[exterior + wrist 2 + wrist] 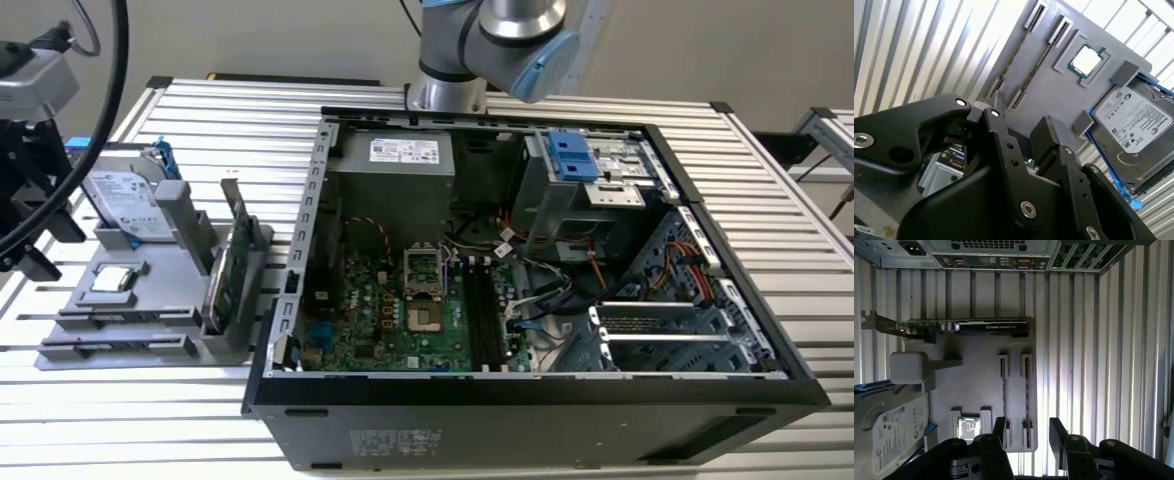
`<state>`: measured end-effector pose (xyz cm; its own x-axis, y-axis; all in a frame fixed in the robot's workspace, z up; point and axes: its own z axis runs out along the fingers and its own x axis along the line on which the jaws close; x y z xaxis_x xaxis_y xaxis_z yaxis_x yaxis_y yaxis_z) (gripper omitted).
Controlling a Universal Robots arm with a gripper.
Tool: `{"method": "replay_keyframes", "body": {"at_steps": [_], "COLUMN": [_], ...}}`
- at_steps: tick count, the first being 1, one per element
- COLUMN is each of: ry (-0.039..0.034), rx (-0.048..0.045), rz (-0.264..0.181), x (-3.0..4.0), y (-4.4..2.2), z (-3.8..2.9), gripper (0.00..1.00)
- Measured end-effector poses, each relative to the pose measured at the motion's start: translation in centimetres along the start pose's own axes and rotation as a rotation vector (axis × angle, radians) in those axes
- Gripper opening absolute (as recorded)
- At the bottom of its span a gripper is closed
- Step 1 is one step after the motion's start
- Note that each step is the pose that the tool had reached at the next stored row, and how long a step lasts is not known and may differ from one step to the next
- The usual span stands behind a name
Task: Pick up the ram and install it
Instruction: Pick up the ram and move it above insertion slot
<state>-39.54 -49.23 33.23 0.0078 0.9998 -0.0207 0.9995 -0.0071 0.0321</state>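
Ribbed silver slats form the tabletop [134, 430]. On it a large open black computer case [534, 395] takes up the middle. A flat grey holder tray [147, 268] lies to the exterior view's left of the case, with a narrow strip of slats between them. In the first wrist view, bare slats run wide and free beyond the tray's long edge on the side away from the silver hard drive [889, 430].

Two thin dark ram sticks [1026, 390] stand edge-on in parallel slots of the tray, side by side and apart. The black claw [1029, 435] is spread moderately wide and grips nothing. One of its fingers [1058, 432] lies outside the outer stick and the other is near the inner one. The end of the outer stick falls in the gap.

The claw's body leaves the nearest ends of both slots in view. It hangs well above the tray. The hard drive is cut off at the frame.

The tray also holds one square silver processor chip [968, 427] and one tall graphics card with a metal bracket [989, 327], standing on edge.
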Motion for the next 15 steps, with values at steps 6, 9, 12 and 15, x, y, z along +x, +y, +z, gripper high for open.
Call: {"method": "replay_keyframes", "body": {"at_steps": [6, 9, 12, 15], "ry": [-0.0001, 0.0001, 0.0003, 0.0004], "rx": [0.0013, 0.0058, 0.0064, 0.0064], "rz": [-0.001, -0.007, -0.016, -0.021], "x": [0.02, 0.03, 0.03, 0.04], "y": [-0.02, -0.03, -0.04, -0.04], "z": [0.55, 0.81, 1.12, 1.33], "gripper": [1.00, 1.00, 1.00, 1.00]}}
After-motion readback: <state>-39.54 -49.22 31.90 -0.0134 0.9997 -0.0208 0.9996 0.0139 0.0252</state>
